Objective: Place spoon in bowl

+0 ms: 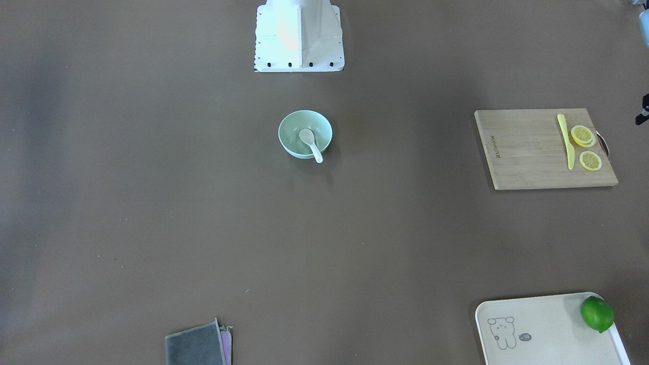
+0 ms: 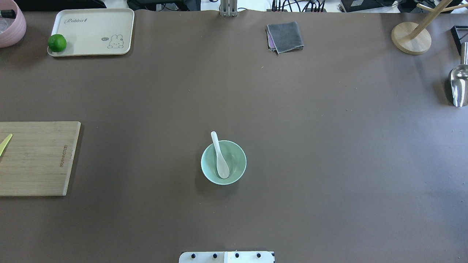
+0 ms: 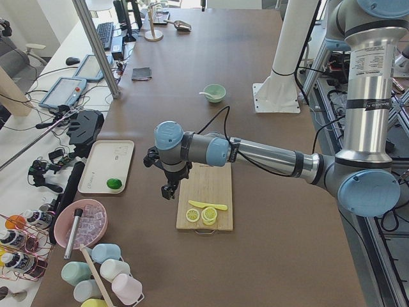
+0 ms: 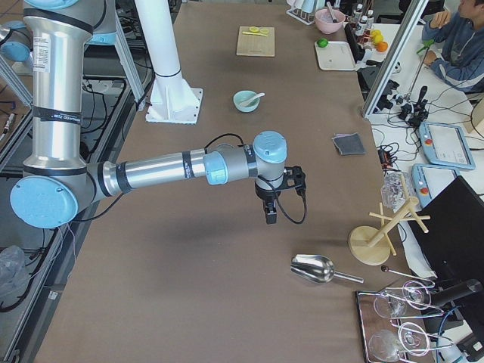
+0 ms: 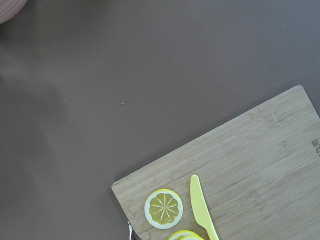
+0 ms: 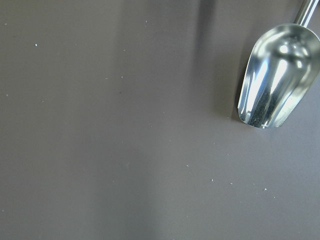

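Note:
The white spoon (image 1: 310,143) lies in the pale mint-green bowl (image 1: 287,129) at the table's middle, scoop down inside and handle resting over the rim. The overhead view shows the same spoon (image 2: 220,160) and bowl (image 2: 238,162). My left gripper (image 3: 167,190) hangs above the table beside the cutting board, far from the bowl (image 3: 217,96). My right gripper (image 4: 270,215) hangs over bare table toward the other end, far from the bowl (image 4: 242,103). Both grippers show only in the side views, but both are open.
A wooden cutting board (image 1: 527,152) holds a yellow knife (image 1: 566,139) and lemon slices (image 1: 583,136). A cream tray (image 2: 91,25) carries a lime (image 2: 57,42). A grey cloth (image 2: 285,36), a metal scoop (image 2: 459,86) and a wooden stand (image 2: 411,38) lie along the edges.

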`<state>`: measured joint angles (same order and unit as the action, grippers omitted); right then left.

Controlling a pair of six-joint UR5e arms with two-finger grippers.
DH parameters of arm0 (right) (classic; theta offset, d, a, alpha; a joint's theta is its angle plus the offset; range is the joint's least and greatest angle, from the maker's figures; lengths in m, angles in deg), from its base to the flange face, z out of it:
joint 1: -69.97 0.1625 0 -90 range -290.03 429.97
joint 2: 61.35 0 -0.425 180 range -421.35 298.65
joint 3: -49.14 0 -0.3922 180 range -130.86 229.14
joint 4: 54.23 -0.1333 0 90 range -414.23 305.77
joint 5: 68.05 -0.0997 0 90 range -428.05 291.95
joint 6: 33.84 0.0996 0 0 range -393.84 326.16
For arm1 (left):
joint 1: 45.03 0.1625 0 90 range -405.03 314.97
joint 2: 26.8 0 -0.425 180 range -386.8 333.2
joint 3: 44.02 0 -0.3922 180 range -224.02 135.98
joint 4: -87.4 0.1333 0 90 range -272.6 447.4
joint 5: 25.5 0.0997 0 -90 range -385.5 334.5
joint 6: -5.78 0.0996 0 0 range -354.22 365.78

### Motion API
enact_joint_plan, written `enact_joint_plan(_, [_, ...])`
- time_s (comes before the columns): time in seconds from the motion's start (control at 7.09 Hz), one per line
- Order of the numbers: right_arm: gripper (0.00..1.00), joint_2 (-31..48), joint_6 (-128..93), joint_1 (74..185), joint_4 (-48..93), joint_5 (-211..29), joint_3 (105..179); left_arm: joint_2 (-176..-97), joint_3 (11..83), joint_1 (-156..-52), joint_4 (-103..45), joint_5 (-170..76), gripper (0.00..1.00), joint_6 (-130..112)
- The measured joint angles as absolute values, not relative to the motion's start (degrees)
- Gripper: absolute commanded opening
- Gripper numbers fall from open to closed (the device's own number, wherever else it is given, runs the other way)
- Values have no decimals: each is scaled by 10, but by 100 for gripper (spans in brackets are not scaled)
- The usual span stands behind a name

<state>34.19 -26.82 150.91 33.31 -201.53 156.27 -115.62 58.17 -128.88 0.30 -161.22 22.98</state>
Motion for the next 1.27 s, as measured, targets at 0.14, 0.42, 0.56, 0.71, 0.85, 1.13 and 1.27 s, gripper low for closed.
enact_joint_plan(0.14, [100,342,-268,1509,333,-2016,1563,-1155,582,-1289,3,-1612,98,227])
enact_joint_plan(0.42, [100,343,-268,1509,333,-2022,1565,-1155,583,-1292,2,-1608,98,225])
enact_joint_plan(0.56, [100,345,-268,1509,332,-2026,1565,-1155,585,-1293,1,-1607,98,225])
enact_joint_plan(0.71, [100,347,-268,1509,332,-2028,1566,-1155,587,-1293,0,-1606,98,226])
enact_joint_plan(0.85, [100,349,-268,1509,332,-2029,1566,-1156,590,-1293,0,-1605,98,228])
enact_joint_plan(1.13, [100,351,-268,1509,332,-2030,1567,-1156,597,-1293,-1,-1605,98,230])
enact_joint_plan(1.27, [100,351,-268,1509,332,-2030,1567,-1156,601,-1293,-1,-1605,98,230])
